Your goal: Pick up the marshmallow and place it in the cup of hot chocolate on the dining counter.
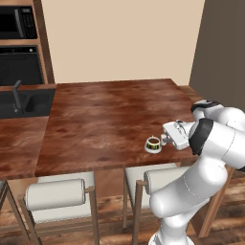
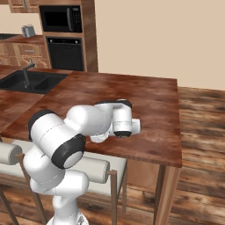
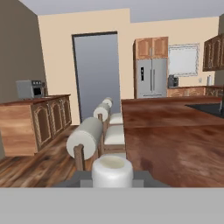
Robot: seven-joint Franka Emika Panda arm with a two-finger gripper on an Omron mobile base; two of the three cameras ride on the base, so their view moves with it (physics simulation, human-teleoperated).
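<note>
The marshmallow, a stubby white cylinder, sits between my gripper's fingertips in the hand view, and the gripper is shut on it. From the left base view, my gripper lies level, just right of the cup of hot chocolate. The small white cup holds dark liquid and stands on its saucer near the front edge of the dining counter. The marshmallow is held at about the cup's rim height, beside it rather than over it. The forearm and hand stretch over the counter in the right base view.
Pale cushioned stools line the counter's near edge, also seen in a row. A dark sink with a faucet lies to the left. A wooden cabinet counter stands across the floor.
</note>
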